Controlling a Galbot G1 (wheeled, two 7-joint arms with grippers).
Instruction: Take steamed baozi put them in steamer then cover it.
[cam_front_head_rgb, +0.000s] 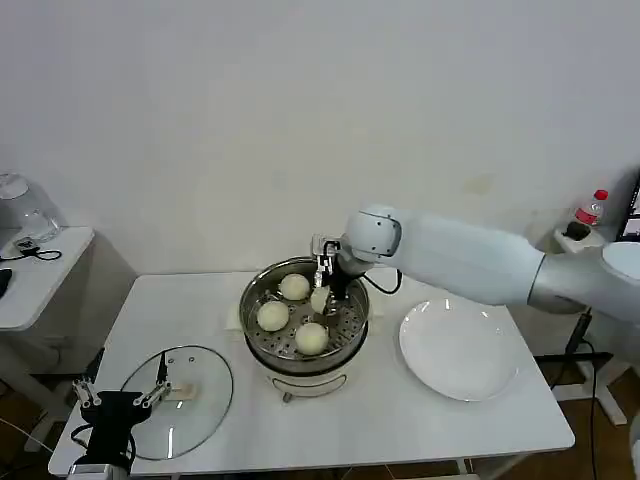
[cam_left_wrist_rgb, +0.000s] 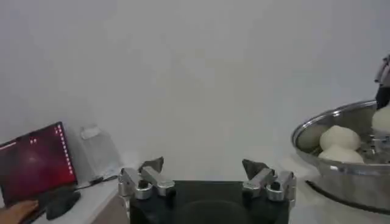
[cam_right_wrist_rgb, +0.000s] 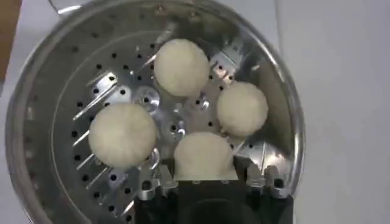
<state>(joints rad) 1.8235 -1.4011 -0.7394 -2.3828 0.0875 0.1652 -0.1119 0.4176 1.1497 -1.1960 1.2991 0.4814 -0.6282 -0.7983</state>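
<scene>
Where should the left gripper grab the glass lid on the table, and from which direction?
Probably by the cream block handle at the centre of the lid, coming straight down from above. The lid lies flat on the table, so its thin metal rim gives little to pinch, while the handle stands up from the glass. The left gripper, fingers open, is beside it.

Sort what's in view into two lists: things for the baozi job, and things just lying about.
For the job:
- four baozi, three on the tray, one in the right gripper
- steamer
- glass lid on the table, by the open left gripper
- white plate

Lying about:
- red-capped bottle
- laptop
</scene>
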